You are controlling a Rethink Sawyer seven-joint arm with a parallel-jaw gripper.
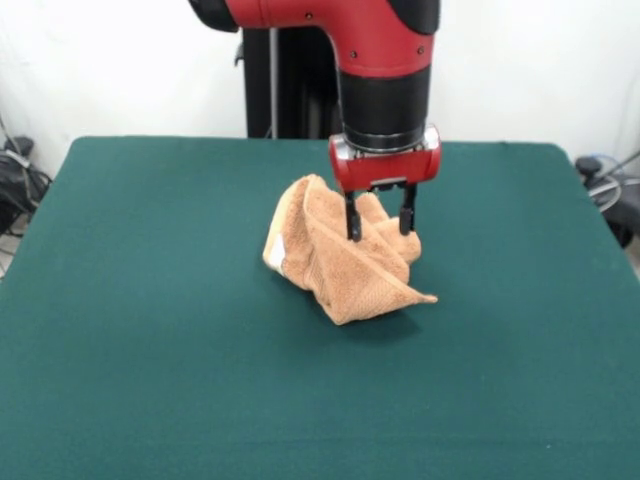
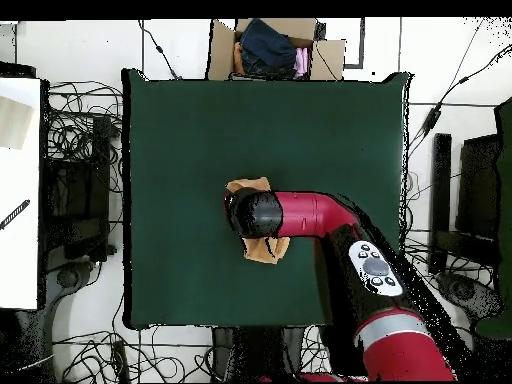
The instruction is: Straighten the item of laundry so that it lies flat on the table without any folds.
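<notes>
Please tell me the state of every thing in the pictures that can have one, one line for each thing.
Small orange-tan terry towel: crumpled in a heap, folded, not flat.
Black two-fingered end effector: open, fingers above the towel.
Large dark green felt table: bears the towel near its middle.
Cardboard box beyond the table's edge: open, holding dark cloth.

Arm (image 2: 300, 214) covers towel (image 2: 262, 250) (crumpled).

No readable text, label or number shows anywhere.

From overhead the arm (image 2: 300, 215) hides most of the towel (image 2: 262, 250) and the pincer.
</notes>
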